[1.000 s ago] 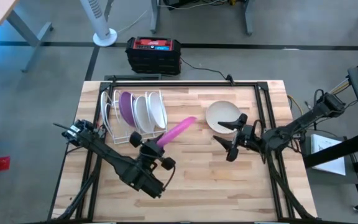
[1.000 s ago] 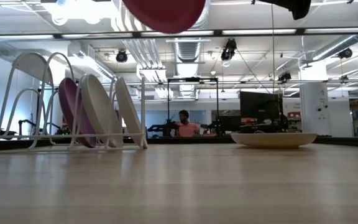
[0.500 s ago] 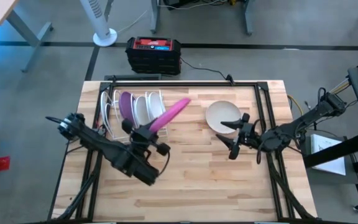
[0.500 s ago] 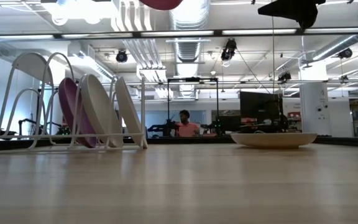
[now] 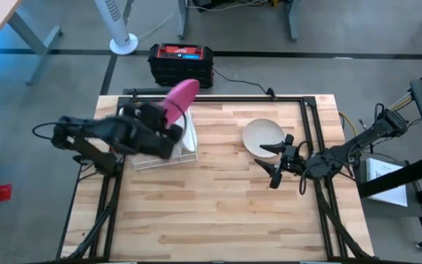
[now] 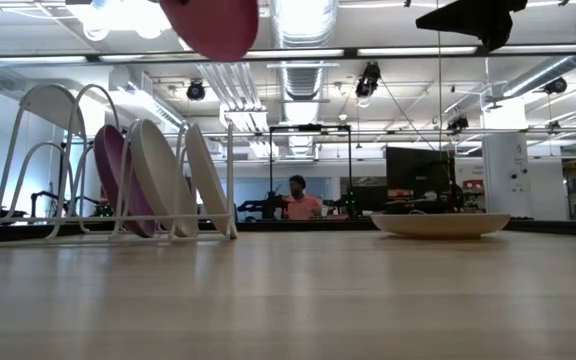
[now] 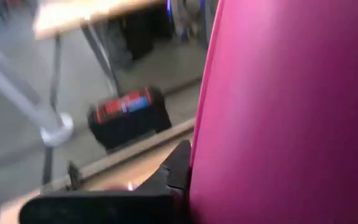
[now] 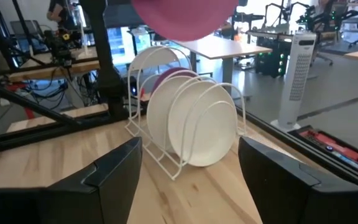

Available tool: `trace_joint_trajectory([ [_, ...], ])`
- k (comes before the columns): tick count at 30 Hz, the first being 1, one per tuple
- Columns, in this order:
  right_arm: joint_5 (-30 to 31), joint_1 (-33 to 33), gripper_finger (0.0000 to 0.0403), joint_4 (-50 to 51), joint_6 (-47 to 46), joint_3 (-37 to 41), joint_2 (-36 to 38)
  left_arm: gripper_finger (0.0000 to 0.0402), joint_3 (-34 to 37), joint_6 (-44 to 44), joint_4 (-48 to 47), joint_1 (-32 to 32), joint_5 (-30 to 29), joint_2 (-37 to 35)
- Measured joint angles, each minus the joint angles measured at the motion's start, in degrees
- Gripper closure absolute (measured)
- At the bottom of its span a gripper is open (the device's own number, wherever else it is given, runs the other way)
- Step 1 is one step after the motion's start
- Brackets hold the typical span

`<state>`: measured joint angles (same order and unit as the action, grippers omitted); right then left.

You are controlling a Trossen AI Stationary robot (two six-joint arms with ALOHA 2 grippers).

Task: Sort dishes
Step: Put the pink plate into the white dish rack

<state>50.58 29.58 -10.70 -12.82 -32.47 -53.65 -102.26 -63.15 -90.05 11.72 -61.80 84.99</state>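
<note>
L gripper (image 5: 168, 128) clamped on magenta plate (image 5: 179, 100), held tilted above wire rack (image 5: 143, 163) w/ other dishes; R gripper (image 5: 273, 163) fingers spread, empty, beside cream bowl (image 5: 261, 135) on table (image 5: 226, 213)

A robotics lab in an open industrial hall. Exposed ducts (image 6: 303, 80) and strip lights (image 6: 418, 51) run overhead. At 12 o'clock beyond the wooden table (image 5: 218, 213), a person (image 6: 298, 200) sits among monitors (image 6: 418, 170) and other robot rigs (image 8: 61, 37).
</note>
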Motion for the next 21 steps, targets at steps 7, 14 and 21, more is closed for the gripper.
trace_joint_trajectory([
  [7,0.0,0.0,0.0146,-0.1,-0.1,0.0,0.0,0.0377,-0.4,-0.4,0.0,-8.6,13.1,-7.3],
  [14,0.0,0.0,0.0141,0.2,-0.1,0.0,0.0,0.0377,-1.2,-1.7,0.0,-14.5,14.7,-16.5],
  [21,0.0,0.0,0.0148,0.2,-0.1,0.0,0.0,0.0377,-1.1,-1.8,0.0,-18.9,19.6,-19.8],
])
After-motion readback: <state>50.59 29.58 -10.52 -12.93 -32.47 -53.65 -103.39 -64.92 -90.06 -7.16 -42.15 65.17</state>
